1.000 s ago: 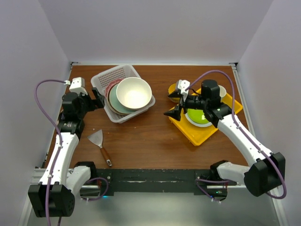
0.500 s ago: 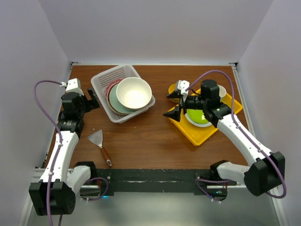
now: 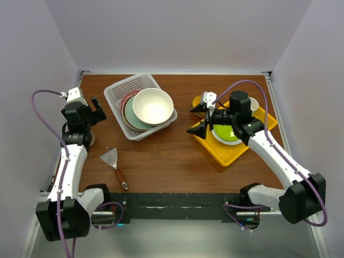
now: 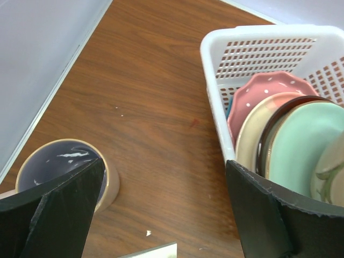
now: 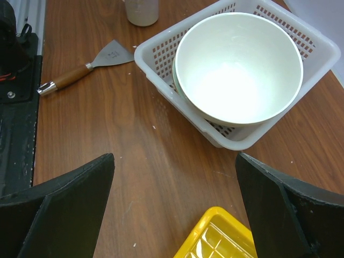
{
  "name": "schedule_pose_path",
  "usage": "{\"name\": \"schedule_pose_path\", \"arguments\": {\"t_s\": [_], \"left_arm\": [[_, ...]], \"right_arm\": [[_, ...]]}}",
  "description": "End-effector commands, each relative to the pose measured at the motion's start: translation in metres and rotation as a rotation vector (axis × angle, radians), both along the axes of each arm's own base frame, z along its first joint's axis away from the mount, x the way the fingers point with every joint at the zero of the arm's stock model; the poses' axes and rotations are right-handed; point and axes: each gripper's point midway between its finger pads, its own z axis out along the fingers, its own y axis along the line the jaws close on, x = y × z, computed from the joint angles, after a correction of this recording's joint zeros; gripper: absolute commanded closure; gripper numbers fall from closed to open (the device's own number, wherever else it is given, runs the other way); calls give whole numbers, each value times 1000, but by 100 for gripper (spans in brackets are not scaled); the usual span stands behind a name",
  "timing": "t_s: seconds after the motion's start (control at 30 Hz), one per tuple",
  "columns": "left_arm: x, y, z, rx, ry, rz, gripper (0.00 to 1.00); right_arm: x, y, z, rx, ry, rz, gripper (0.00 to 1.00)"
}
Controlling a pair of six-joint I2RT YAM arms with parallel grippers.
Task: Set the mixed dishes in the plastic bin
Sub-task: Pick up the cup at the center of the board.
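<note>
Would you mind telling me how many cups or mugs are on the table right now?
3: a pale mug by the left wall, a yellow mug just left of the tray, a white cup at the tray's far corner; the stacked bin may hide more.

Brown wood-grain tabletop (image 3: 161, 156) between plain pale walls (image 3: 172, 32) on three sides.
</note>
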Motion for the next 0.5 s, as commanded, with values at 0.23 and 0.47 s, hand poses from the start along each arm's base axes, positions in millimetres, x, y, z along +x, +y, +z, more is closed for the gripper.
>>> {"name": "schedule_pose_path", "arguments": {"t_s": [0.23,0.47], "left_arm": [[11,31,-5,-28,9,115,2],[16,38,-38,-58,114,145,18]], "right_arm": [[-6,-1,13,22,-39,22,2],[-8,-1,14,25,-40,31,2]]}}
